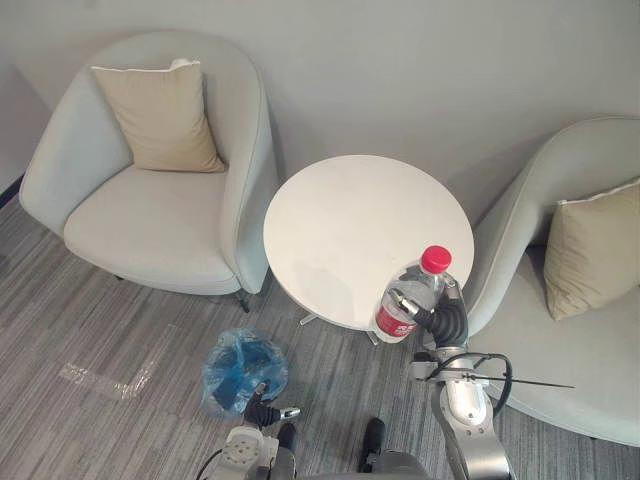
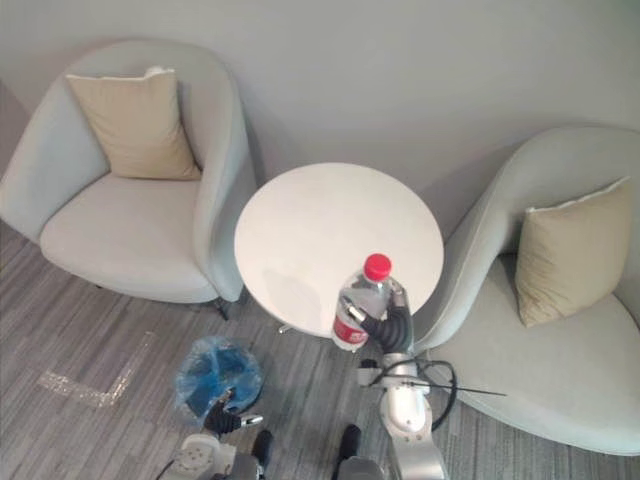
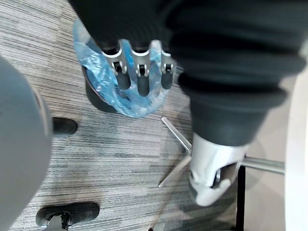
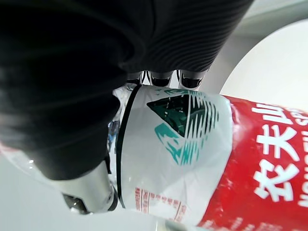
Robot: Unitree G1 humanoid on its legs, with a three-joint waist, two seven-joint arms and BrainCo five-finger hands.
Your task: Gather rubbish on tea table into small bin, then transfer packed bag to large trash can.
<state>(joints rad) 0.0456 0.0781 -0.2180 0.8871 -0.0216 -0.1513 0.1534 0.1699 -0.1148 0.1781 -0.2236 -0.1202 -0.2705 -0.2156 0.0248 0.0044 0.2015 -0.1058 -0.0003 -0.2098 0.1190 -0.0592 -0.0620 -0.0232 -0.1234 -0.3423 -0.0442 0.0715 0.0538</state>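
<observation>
Left hand (image 1: 264, 411) sits lowest and closest, well above the floor on the near side of the small bin (image 3: 95, 97). In its wrist view the fingers (image 3: 139, 81) hang nearly straight, relaxed, holding nothing, with their dark tips over the blue bag (image 1: 240, 365) that lines the bin. Whether the tips touch the plastic is unclear from this angle. The bag's rim is rumpled and spills over the dark bin wall.

Surroundings: the bin stands on grey striped carpet (image 1: 120, 330), beside the near left edge of the tea table (image 1: 340, 215), which is round with a white top. Thin metal table legs (image 3: 176, 137) cross the carpet just beside the bin. The left armchair (image 1: 150, 220), pale grey, carries a beige cushion (image 1: 160, 118) upright against its back. The right armchair (image 1: 575, 350) has a second cushion (image 1: 592, 248) leaning at its back. Both chairs stand close against the table's sides, and the right arm comes up between the table and the right chair.

Right hand (image 1: 447, 322): fingers and thumb are curled tight round the bottle (image 1: 412, 298), gripping over its white and red label. The bottle is clear plastic with a red cap, roughly upright, at the table's near right rim.
</observation>
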